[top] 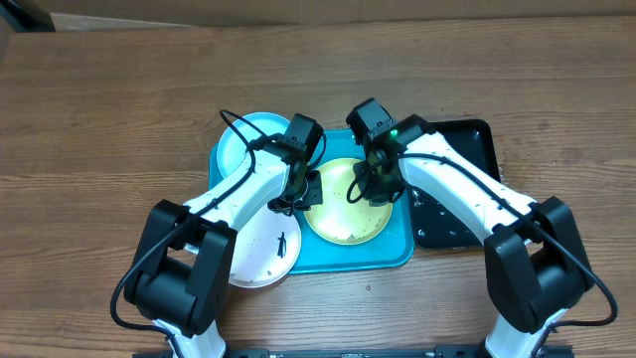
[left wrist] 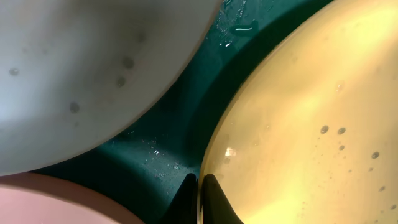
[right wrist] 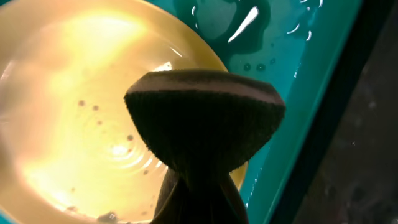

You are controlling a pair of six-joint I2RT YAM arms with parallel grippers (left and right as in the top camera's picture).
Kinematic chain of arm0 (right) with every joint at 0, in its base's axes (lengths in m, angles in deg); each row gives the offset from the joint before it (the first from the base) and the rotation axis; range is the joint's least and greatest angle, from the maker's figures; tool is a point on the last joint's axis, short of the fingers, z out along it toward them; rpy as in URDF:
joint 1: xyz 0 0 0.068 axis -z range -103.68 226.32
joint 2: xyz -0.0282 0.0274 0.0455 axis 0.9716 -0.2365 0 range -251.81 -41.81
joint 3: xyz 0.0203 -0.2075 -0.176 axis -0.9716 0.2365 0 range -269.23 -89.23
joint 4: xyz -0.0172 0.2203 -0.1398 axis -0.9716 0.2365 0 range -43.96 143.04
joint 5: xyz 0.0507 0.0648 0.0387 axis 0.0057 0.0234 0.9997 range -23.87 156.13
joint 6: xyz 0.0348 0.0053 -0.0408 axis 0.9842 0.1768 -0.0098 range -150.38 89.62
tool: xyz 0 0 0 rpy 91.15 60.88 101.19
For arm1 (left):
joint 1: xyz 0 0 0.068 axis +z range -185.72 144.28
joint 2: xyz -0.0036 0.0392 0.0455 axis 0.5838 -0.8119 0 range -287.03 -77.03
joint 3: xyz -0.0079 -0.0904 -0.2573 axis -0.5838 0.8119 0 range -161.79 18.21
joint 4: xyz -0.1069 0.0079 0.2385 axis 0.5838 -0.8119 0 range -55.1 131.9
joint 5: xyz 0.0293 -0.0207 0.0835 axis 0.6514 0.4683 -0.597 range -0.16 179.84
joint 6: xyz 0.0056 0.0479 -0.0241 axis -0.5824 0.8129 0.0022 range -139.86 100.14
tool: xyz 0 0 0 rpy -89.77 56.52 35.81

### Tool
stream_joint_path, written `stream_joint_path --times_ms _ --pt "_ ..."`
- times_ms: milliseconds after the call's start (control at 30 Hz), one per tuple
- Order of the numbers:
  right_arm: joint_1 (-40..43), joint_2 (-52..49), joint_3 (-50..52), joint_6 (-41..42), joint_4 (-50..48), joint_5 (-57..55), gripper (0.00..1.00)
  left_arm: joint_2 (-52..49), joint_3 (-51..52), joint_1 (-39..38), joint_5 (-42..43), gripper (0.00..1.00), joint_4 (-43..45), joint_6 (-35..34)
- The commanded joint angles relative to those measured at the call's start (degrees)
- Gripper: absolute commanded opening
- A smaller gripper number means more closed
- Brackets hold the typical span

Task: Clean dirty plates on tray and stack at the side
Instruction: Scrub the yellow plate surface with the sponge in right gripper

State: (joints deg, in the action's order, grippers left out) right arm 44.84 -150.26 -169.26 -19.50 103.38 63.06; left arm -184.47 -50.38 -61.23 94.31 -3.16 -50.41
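Observation:
On the turquoise tray (top: 338, 257) lies the yellow-green plate (top: 343, 214), wet with droplets. My left gripper (top: 303, 194) is shut on its left rim; in the left wrist view the gripper (left wrist: 199, 190) pinches the plate (left wrist: 311, 124) edge. My right gripper (top: 373, 184) is shut on a dark sponge (right wrist: 205, 118) held over the plate's (right wrist: 81, 93) right side. The light blue plate (top: 238, 144) overlaps the tray's back left corner. The white plate (top: 260, 254), with a dark smudge, lies over the tray's front left corner.
A glossy black tray (top: 462, 139) lies directly right of the turquoise one, partly under my right arm. Water beads on the turquoise tray (right wrist: 292, 93) floor. Bare wooden table (top: 99, 119) surrounds everything.

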Motion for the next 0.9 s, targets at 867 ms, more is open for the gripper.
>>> stream_joint_path --times_ms 867 --pt "0.11 -9.4 3.91 -0.9 -7.89 19.23 0.04 -0.87 0.24 -0.02 -0.35 0.04 -1.03 0.11"
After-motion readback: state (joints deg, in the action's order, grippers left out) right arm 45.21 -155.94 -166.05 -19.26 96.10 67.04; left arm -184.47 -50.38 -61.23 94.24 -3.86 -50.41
